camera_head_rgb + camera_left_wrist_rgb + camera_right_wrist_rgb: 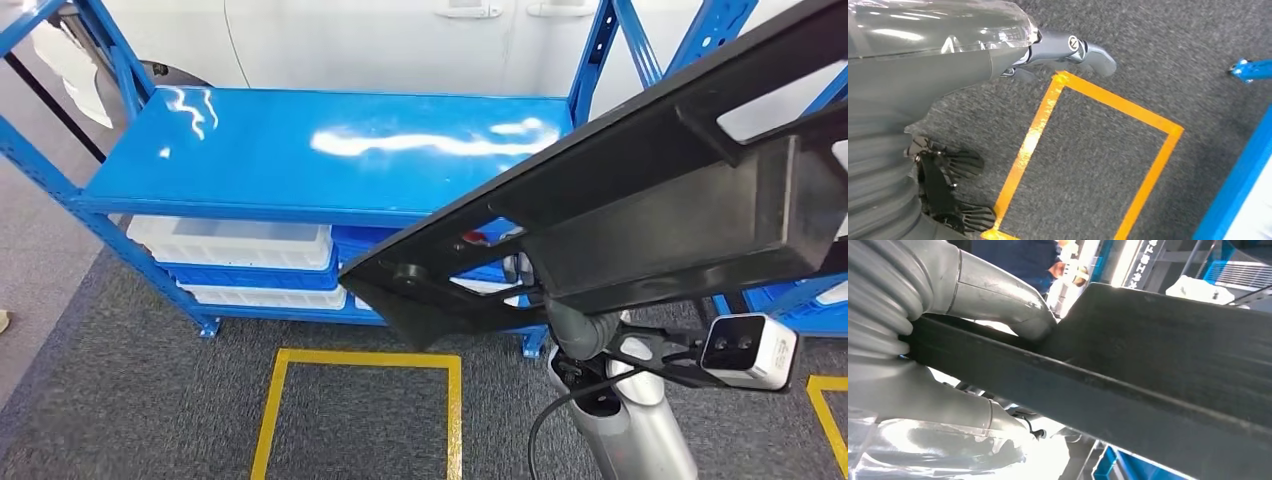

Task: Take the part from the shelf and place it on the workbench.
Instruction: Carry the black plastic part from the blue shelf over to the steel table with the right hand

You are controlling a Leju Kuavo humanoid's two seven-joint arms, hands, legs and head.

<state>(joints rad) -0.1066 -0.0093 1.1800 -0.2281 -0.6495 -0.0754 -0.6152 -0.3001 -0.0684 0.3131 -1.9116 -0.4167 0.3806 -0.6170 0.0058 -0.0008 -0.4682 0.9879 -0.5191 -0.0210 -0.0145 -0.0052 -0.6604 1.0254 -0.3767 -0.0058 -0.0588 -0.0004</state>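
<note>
Your right hand (948, 365) was clamped on the long black part (640, 210), its long axis slanting above the blue shelf (330, 150) (left hand (1068, 50) hung empty, fingers apart)

Bright overhead light glares white on the blue shelf top (330, 140); the wrist views look soft.

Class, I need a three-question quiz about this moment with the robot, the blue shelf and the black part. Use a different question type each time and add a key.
1. True or false: the black part lies on the blue shelf.
2. Which hand holds the part? A) left hand B) right hand
3. Fill in: the left hand hangs over grey carpet marked with ______ tape.

Key: 1 false, the right hand holds it off the shelf; 2 B; 3 yellow.
</note>
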